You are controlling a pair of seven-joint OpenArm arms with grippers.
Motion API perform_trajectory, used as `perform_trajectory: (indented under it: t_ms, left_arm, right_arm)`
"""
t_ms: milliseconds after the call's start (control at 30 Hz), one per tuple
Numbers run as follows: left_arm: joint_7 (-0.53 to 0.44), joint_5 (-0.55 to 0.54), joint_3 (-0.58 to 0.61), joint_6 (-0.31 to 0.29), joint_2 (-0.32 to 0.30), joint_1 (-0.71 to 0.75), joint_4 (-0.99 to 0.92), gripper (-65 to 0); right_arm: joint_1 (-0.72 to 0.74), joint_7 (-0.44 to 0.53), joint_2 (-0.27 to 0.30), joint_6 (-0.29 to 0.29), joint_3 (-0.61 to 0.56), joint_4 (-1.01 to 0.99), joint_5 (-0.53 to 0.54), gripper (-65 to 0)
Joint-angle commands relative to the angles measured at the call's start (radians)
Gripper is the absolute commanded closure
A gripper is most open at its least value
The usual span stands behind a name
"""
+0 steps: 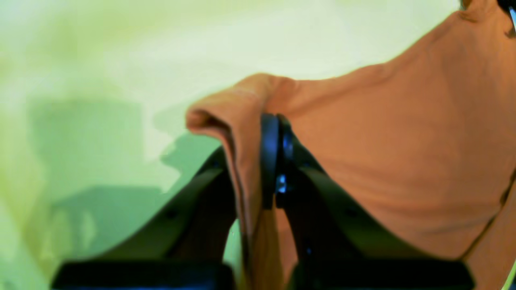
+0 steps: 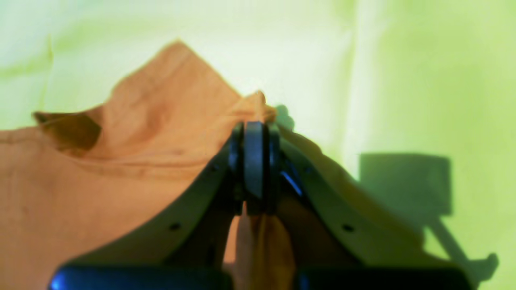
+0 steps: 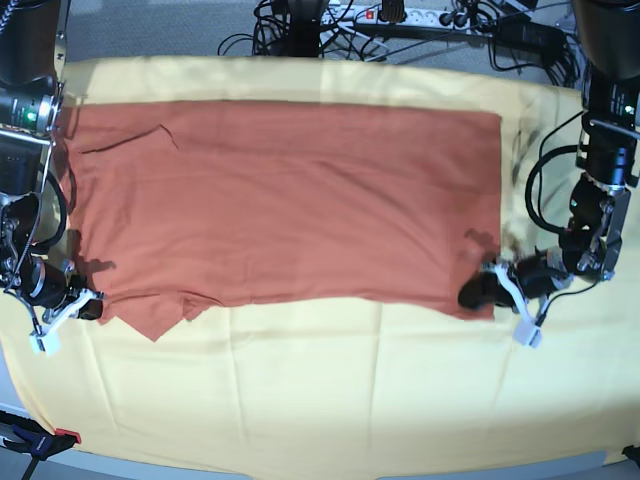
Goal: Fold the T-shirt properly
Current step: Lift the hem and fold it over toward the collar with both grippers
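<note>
Over the middle of the yellow cloth (image 3: 300, 380), both grippers pinch the T-shirt (image 3: 290, 200) (spread flat): left gripper (image 3: 478, 291) right corner, right gripper (image 3: 88, 305) left.

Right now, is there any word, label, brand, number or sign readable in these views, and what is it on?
None can be read.
T-shirt: plain, no print or label showing in any view.
Yellow cloth: plain.
Power strip at the far edge: any marking too small to read.
Both wrist views: blurred, no text.

Black arms (image 3: 604, 150), looped cables, white-tipped pincers (image 3: 497, 287)
</note>
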Motion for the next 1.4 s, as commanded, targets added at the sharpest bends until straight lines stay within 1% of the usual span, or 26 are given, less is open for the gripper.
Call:
perform_trajectory:
  t_ms: [0, 100, 167, 233, 300, 400, 467, 500, 533, 600, 633, 733, 867, 933, 1000, 1067, 1133, 1233, 1367]
  left_arm:
    - [-0.035, 0.0, -0.009, -0.007, -0.005, -0.042, 0.011, 0.0]
    - [-0.082, 0.063, -0.009, -0.007, 0.015, -0.058, 0.011, 0.0]
    - [-0.132, 0.116, -0.009, 0.019, 0.036, -0.063, 0.011, 0.0]
    - [-0.176, 0.161, -0.009, 0.042, 0.058, -0.062, 0.011, 0.0]
    - [-0.192, 0.203, -0.009, 0.041, 0.08, -0.063, 0.011, 0.0]
    - [-0.193, 0.217, -0.009, 0.04, 0.097, -0.063, 0.011, 0.0]
    - [-0.187, 0.216, -0.009, 0.036, 0.094, -0.063, 0.011, 0.0]
    - [-0.174, 0.214, -0.009, 0.023, 0.092, -0.063, 0.011, 0.0]
    - [-0.159, 0.211, -0.009, -0.007, 0.09, -0.065, 0.011, 0.0]
    - [-0.129, 0.2, -0.009, -0.007, 0.086, -0.069, 0.012, 0.0]
    - [-0.107, 0.169, -0.009, -0.007, 0.083, -0.071, 0.013, 0.0]
    - [-0.053, 0.074, -0.009, -0.007, 0.069, -0.074, 0.016, 0.0]
    - [0.019, 0.014, -0.009, -0.007, 0.051, -0.074, 0.041, 0.0]
    - [0.077, -0.031, -0.009, -0.007, 0.049, -0.073, 0.059, 0.0]
    - [0.139, -0.082, -0.009, -0.007, 0.049, -0.073, 0.077, 0.0]
    - [0.201, -0.133, -0.009, -0.007, 0.049, -0.073, 0.093, 0.0]
    - [0.249, -0.16, -0.009, -0.007, 0.046, -0.073, 0.108, 0.0]
    - [0.285, -0.181, -0.009, -0.007, 0.031, -0.073, 0.134, 0.0]
    - [0.299, -0.183, -0.009, -0.007, 0.001, -0.073, 0.162, 0.0]
  right_arm:
    - [0.032, 0.035, 0.02, -0.007, 0.007, 0.013, -0.006, 0.0]
    - [0.029, 0.084, 0.02, -0.049, 0.007, 0.013, -0.083, 0.0]
    - [0.029, 0.1, 0.02, -0.076, 0.007, 0.013, -0.11, 0.0]
    - [0.029, 0.106, 0.02, -0.074, 0.007, 0.013, -0.11, 0.0]
    - [0.03, 0.116, 0.02, -0.074, 0.007, 0.013, -0.11, 0.0]
    - [0.029, 0.12, 0.02, -0.074, 0.007, 0.013, -0.113, 0.0]
    - [0.03, 0.097, 0.02, -0.053, 0.007, 0.013, -0.112, 0.0]
    - [0.03, 0.085, 0.021, -0.032, 0.007, 0.013, -0.108, 0.0]
    - [0.029, 0.074, 0.021, -0.008, 0.007, 0.014, -0.105, 0.0]
    - [0.03, 0.066, 0.021, 0.04, 0.007, 0.014, -0.104, 0.0]
    - [0.029, 0.066, 0.021, 0.055, 0.007, 0.014, -0.1, 0.0]
    - [0.029, 0.029, 0.024, 0.087, 0.007, 0.014, -0.047, 0.0]
    - [0.029, -0.019, 0.028, 0.133, 0.007, 0.014, -0.021, 0.0]
    - [0.029, -0.042, 0.034, 0.142, 0.007, 0.014, -0.003, 0.0]
    - [0.029, -0.077, 0.044, 0.156, 0.007, 0.014, 0.042, 0.0]
    - [0.029, -0.112, 0.057, 0.156, 0.007, 0.022, 0.073, 0.0]
    - [0.026, -0.132, 0.07, 0.156, 0.007, 0.034, 0.08, 0.0]
    - [0.024, -0.132, 0.096, 0.156, 0.007, 0.05, 0.08, 0.0]
    - [0.024, -0.134, 0.127, 0.156, 0.007, 0.05, 0.093, 0.0]
